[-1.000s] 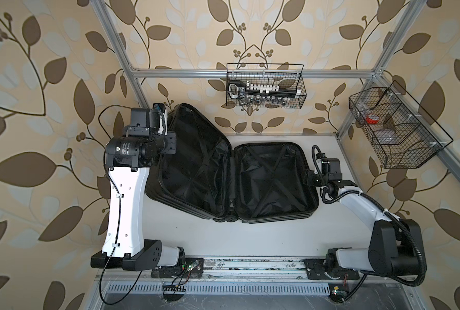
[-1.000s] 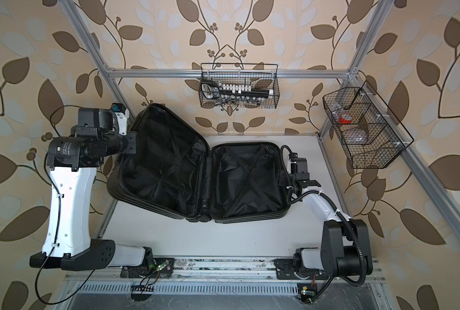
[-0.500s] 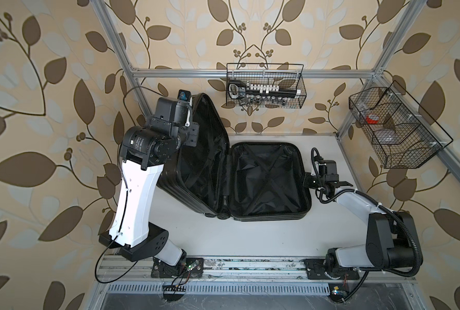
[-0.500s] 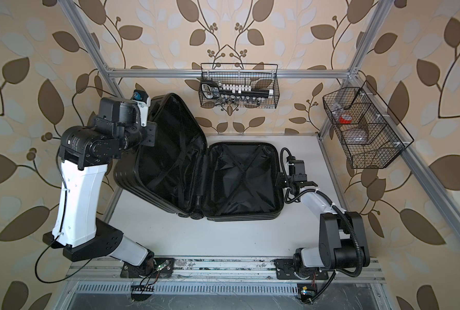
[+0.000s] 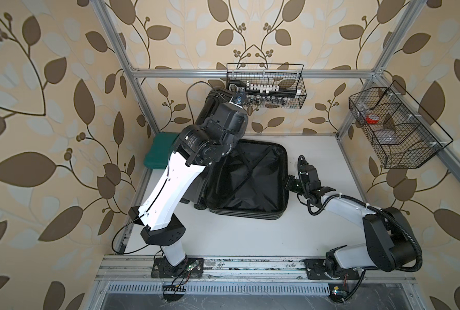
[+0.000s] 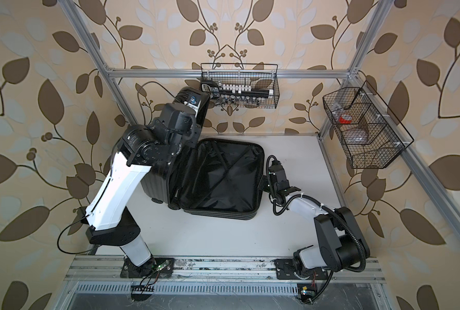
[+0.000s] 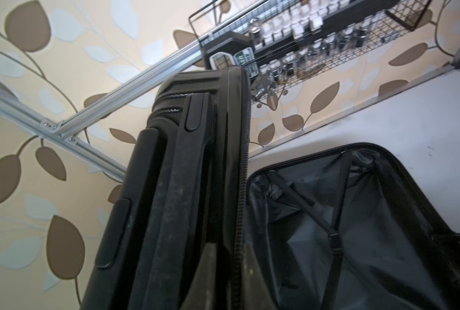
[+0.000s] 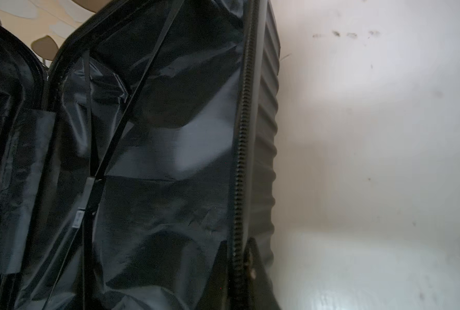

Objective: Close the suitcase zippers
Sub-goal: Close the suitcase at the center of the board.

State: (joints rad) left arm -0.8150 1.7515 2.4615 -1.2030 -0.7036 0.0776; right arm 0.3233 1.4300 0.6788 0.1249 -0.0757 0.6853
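Note:
The black suitcase [image 5: 247, 182] stands open. One half lies flat on the table with its lining [image 6: 223, 177] facing up, and the other half [image 7: 169, 188] is raised almost upright. My left gripper [image 7: 231, 271] is shut on the raised half's rim, a finger [image 7: 210, 268] on each side of the zipper track [image 7: 241, 204]; the wrist hides it in both top views. My right gripper [image 5: 288, 182] is shut on the flat half's right rim, pinching the zipper track [image 8: 241, 161] there. No zipper pull can be made out.
A teal case [image 5: 160, 153] lies at the back left, behind the left arm. One wire basket [image 5: 266, 86] with small parts hangs on the back rail, close to the raised half's top corner. Another wire basket [image 5: 392, 128] hangs on the right. The white table [image 5: 250, 241] extends forward.
The left arm has swung the left half up from lying open to nearly upright. The right gripper has closed on the rim, and the suitcase and right gripper have shifted left.

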